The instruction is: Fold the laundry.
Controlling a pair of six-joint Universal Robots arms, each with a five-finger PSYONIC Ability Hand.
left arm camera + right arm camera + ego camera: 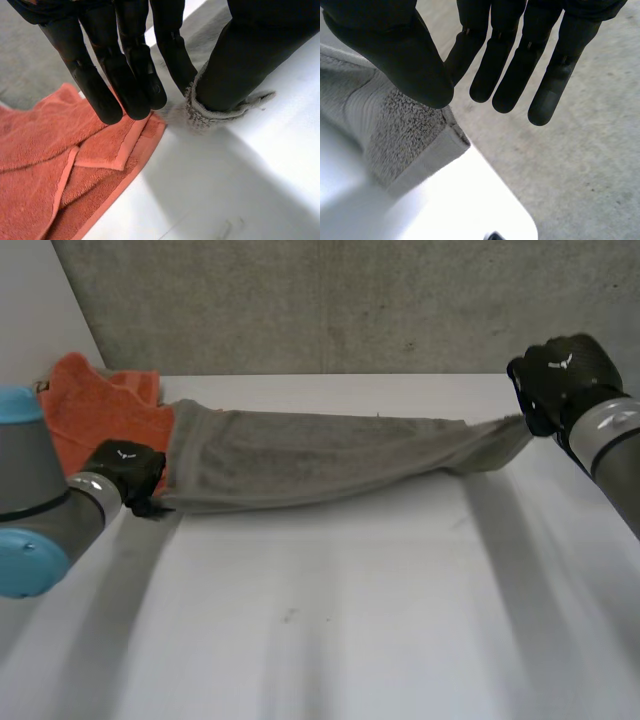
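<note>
A grey towel [320,455] is stretched in a long band across the far half of the white table [350,610]. My left hand [125,468] holds its left end low over the table. In the left wrist view the thumb and a finger of that hand [125,70] pinch the towel's hem [200,114]. My right hand [560,375] holds the right end, raised above the table's far right corner. In the right wrist view the thumb of that hand [400,55] presses the towel's corner [395,130] against a finger while the other fingers stay straight.
An orange towel [95,405] lies crumpled at the far left of the table, behind my left hand and partly under the grey towel's end; its folded hems [50,165] show below my fingers. A concrete wall [350,300] stands behind the table. Concrete floor [570,150] lies past the table's corner [460,200].
</note>
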